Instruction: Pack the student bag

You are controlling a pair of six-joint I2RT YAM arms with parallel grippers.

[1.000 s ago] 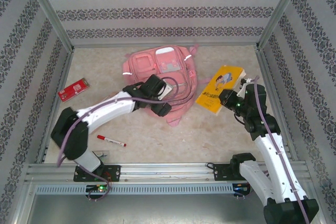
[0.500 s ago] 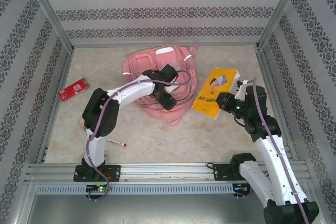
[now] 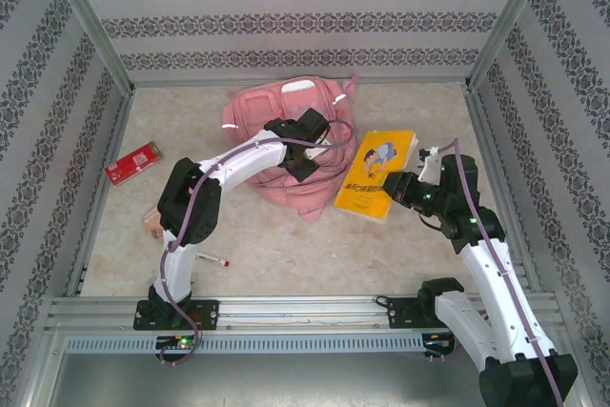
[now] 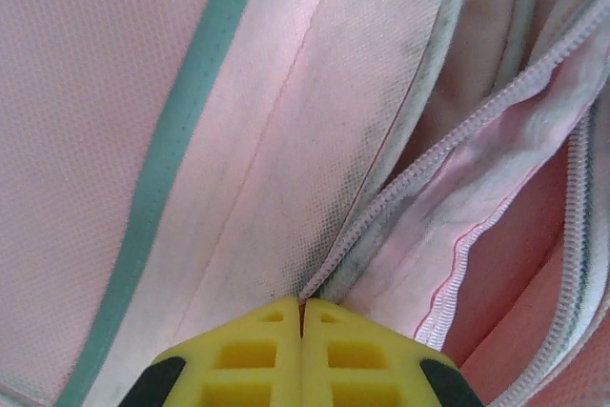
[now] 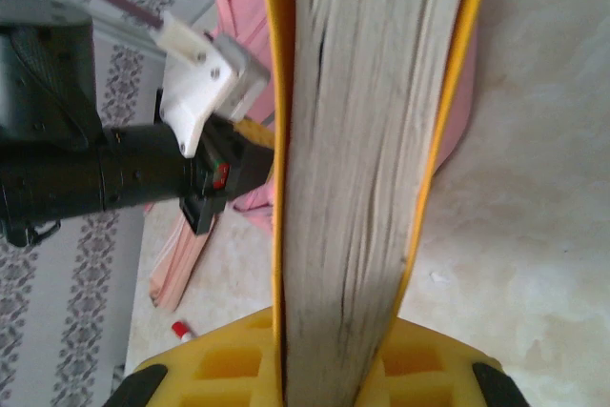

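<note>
Pen [image 3: 215, 260] is lying on the table [image 3: 286, 235] near the left arm's base. Right gripper [image 5: 338, 335] is clamping the book [image 3: 374, 173] by its near end, cover up and far end aiming at the bag [image 3: 250, 113], probably staging it for insertion. Whether the book is lifting clear, cannot tell. Left gripper [image 4: 301, 310] is pinching a fold of bag fabric beside the open zip [image 4: 448, 293], pads meeting, probably holding the mouth up. Bag is slumping mid-table toward the far wall. Card [image 3: 133, 161] is lying far left, well apart.

Top view is giving layout. Left wrist view is giving the parted zip teeth and pinched seam. Right wrist view is giving the page edges squeezed between the pads.
</note>
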